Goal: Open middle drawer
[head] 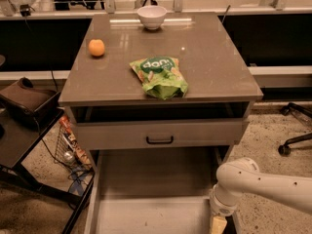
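Observation:
The top drawer [122, 134] is the pale grey-beige front with a small black bar handle [159, 140] at its centre, just under the tabletop. A dark gap shows above its front. Below it a lower drawer [146, 179] stands pulled far out, with a plain grey inside. My gripper [218, 224] hangs at the end of the white arm [253, 182] at the bottom right. It is low over the right front corner of the pulled-out lower drawer, well below and to the right of the top drawer's handle.
On the brown tabletop [214, 67] lie a green snack bag [160, 76], an orange [96, 48] and a white bowl [151, 16]. A dark cart [22, 130] with cables stands at the left. An office chair base [295, 130] is at the right.

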Robot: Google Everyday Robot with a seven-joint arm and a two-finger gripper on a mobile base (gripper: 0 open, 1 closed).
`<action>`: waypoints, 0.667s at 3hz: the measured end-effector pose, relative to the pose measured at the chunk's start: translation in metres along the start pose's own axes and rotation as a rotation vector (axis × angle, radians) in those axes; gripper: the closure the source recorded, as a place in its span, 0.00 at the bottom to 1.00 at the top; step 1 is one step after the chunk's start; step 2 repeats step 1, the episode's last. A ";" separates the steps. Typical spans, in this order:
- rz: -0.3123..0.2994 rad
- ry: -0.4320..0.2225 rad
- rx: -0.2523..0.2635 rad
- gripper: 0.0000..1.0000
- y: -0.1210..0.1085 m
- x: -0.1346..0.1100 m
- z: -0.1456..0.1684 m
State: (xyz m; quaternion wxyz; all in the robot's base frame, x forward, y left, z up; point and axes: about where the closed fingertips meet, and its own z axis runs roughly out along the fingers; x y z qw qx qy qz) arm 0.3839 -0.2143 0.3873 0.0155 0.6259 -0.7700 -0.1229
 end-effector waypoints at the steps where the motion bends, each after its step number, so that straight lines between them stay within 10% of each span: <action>1: 0.000 0.000 0.000 0.00 0.000 0.000 0.000; 2: 0.000 0.000 0.000 0.00 0.000 0.000 0.000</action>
